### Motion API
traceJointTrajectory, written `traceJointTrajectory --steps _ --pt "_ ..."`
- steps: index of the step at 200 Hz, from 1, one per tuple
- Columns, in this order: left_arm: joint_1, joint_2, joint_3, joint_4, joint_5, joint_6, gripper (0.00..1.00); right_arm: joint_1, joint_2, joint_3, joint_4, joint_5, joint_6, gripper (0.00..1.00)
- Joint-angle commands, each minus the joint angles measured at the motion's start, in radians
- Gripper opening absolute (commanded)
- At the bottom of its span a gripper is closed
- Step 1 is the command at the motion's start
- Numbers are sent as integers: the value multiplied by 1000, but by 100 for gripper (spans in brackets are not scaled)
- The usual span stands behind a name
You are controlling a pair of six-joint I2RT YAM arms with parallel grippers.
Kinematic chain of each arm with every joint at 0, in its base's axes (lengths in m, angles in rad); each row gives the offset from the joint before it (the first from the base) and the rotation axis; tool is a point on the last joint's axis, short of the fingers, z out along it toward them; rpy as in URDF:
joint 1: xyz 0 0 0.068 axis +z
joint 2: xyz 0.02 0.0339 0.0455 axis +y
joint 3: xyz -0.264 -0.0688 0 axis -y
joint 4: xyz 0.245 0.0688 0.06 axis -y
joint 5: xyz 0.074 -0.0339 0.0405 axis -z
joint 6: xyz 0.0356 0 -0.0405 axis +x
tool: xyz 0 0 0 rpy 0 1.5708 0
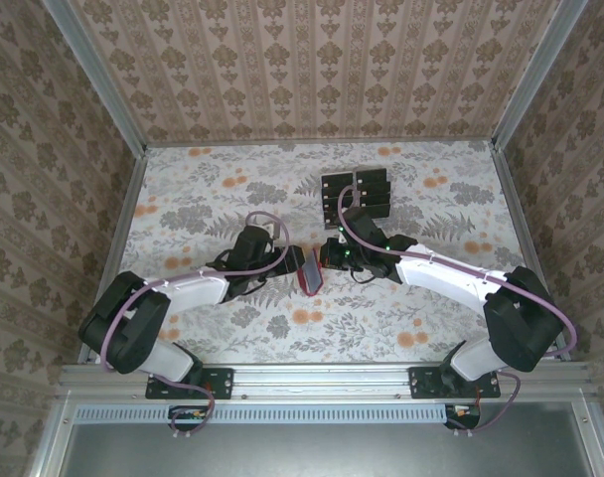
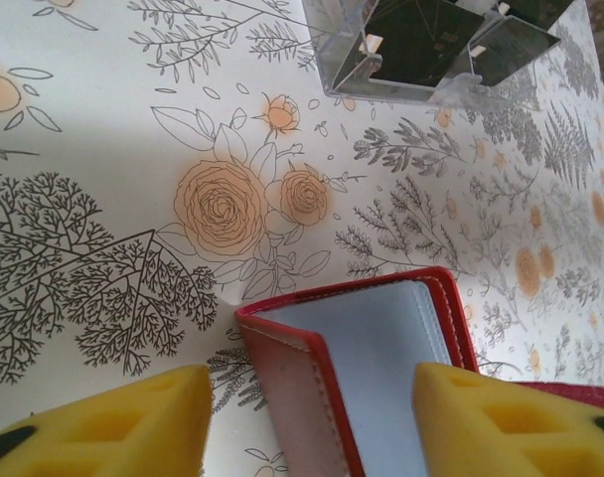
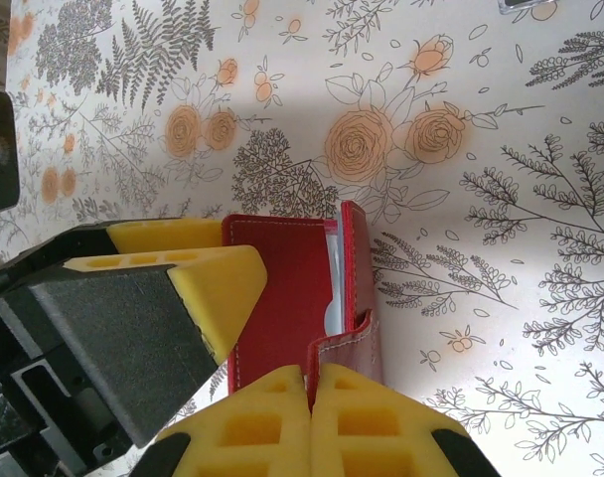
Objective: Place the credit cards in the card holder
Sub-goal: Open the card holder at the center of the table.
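One gripper is closed on the card holder point(image 1: 310, 270), which is held part-open at mid-table: one cover is not yet clamped by the left gripper point(image 2: 312, 422), the other flap is pinched by the right gripper point(image 3: 312, 397). The credit cards point(image 1: 357, 194) are racked in a clear stand point(image 2: 401, 81) just beyond, nearer the right arm point(image 1: 451, 278), which is judged better placed to fetch one.

We see a floral table cover point(image 1: 213, 199), grey foliage with orange roses point(image 2: 223, 207), lying flat across the work surface. A clear plastic stand point(image 2: 391, 87) sits on it toward the far side, near centre. Damask-patterned wallpaper walls point(image 1: 322, 70) close off three sides. An aluminium rail point(image 1: 322, 381) runs along the near edge, and aluminium posts point(image 1: 95, 75) stand at the far corners.
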Motion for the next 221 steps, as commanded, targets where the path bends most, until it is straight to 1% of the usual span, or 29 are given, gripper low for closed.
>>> traceJointTrajectory --steps 1,14,24,47,66,79,96,114,128,137,145,172,185,201,221 --pt "-3 -3 -48 16 -9 -3 47 -3 -37 -28 -19 15 13 0" --pt "-1 -11 -67 7 -22 -3 41 -11 -47 -55 -8 25 18 0" --pt "3 -20 -78 -6 -34 -1 40 -18 -54 -82 8 33 22 0" --pt "19 -35 -88 -39 -64 17 32 -37 -60 -151 57 45 33 0" --pt "38 -36 -81 -68 -81 42 30 -48 -52 -210 108 55 43 0" --pt "50 -37 -74 -95 -91 59 34 -53 -38 -245 142 65 50 5" --pt "55 -41 -68 -144 -117 75 44 -65 -8 -276 176 66 56 10" --pt "56 -59 -61 -218 -164 93 54 -72 15 -294 207 56 58 12" --pt "56 -75 -55 -277 -202 111 58 -73 25 -295 217 47 55 15" --pt "56 -85 -47 -317 -225 118 58 -75 31 -294 220 40 50 19" --pt "55 -91 -41 -348 -243 127 59 -75 36 -288 216 35 42 25" --pt "44 -86 -10 -431 -292 146 59 -89 42 -269 191 12 18 39" --pt "37 -68 8 -458 -309 154 59 -98 39 -259 177 -4 5 43" --pt "28 -38 35 -492 -330 166 59 -113 33 -248 154 -28 -7 46" --pt "14 -9 66 -528 -358 184 60 -121 -15 -239 120 -30 -17 50"
